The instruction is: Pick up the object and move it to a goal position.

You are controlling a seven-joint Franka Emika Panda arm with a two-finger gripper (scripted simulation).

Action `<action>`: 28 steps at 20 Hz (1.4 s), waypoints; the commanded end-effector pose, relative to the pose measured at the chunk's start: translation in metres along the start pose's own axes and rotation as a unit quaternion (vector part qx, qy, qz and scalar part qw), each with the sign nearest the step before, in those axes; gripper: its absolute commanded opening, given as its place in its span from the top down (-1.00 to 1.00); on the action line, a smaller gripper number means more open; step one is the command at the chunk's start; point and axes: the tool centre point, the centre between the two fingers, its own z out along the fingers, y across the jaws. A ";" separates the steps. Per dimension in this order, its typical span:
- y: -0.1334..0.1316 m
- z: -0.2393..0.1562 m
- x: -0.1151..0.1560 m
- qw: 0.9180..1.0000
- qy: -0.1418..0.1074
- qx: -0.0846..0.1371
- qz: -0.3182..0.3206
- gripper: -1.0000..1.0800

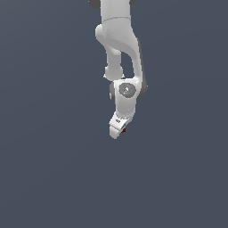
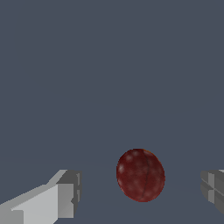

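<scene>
Dark red mottled ball (image 2: 140,175) (rounded, not cubic) between gripper (image 2: 140,192) fingers (image 2: 65,197)

The ball (image 2: 140,175) lies between the end effector (image 2: 140,192) fingers, touching neither.

Wide gap between the gripper (image 2: 140,197) fingers, and the dark red object (image 2: 140,175) sits inside it, touching neither pad. All around, just flat grey ground (image 1: 53,169); nothing blocks any side.
</scene>
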 end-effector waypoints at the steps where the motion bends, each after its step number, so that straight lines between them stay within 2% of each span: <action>1: 0.000 0.010 0.000 1.000 0.000 0.000 -0.001 -0.92; 6: 0.000 0.017 0.000 1.000 0.000 0.000 -0.001 -0.92; 7: 0.000 0.017 0.000 1.000 0.000 0.000 -0.001 1.00; 20: -0.002 0.015 0.002 1.000 0.000 -0.001 0.000 1.00; 28: -0.038 -0.002 0.030 1.000 0.000 -0.001 -0.001 1.00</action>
